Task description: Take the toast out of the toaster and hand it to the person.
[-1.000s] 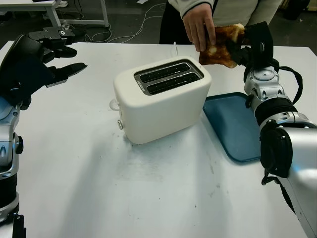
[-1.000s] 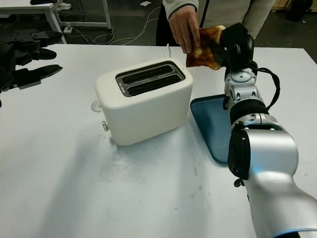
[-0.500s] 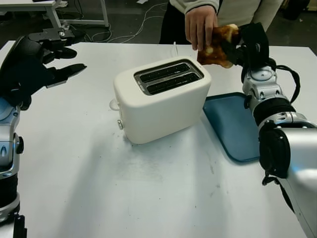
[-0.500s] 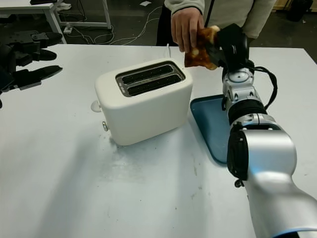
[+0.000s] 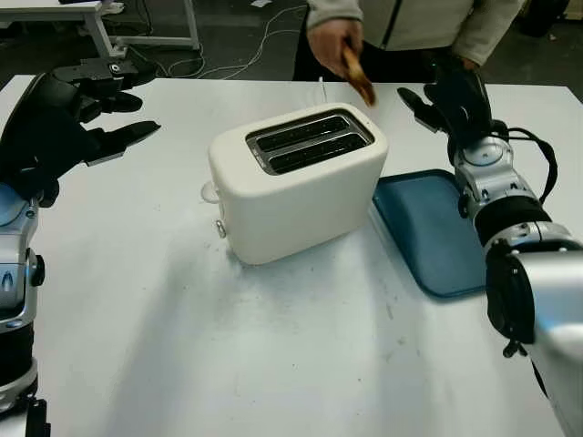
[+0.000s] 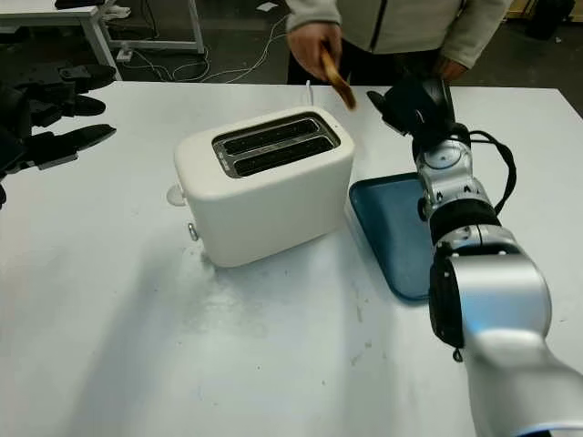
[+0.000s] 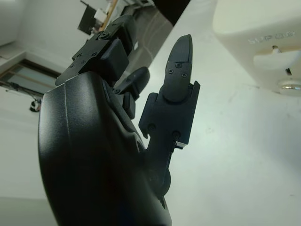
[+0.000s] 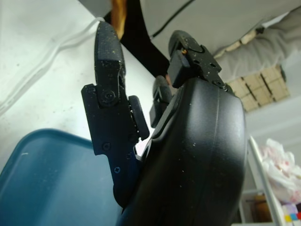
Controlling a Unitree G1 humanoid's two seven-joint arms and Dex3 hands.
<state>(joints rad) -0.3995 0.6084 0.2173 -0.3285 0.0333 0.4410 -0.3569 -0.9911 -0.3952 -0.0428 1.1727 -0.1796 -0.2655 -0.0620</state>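
The toast [image 5: 357, 75], browned and seen edge-on, is in a person's hand [image 5: 328, 41] above the far side of the white two-slot toaster [image 5: 296, 182]. Both toaster slots look empty. My right hand [image 5: 435, 96] is open just right of the toast, apart from it, above the far end of the blue tray [image 5: 428, 232]. In the right wrist view the toast [image 8: 118, 14] sits beyond my fingertips [image 8: 107, 42]. My left hand [image 5: 127, 100] is open and raised over the table's far left, well away from the toaster [image 7: 263, 42].
The person stands at the table's far edge in a light jacket [image 5: 419, 23]. The toaster's white cord [image 5: 321, 89] runs off the back edge. Beyond the table are a white desk frame [image 5: 109, 23] and floor cables.
My right hand has let go of the toast and opened. The person has taken the toast and drawn it left and away; my right hand has turned slightly. The left hand has barely moved.
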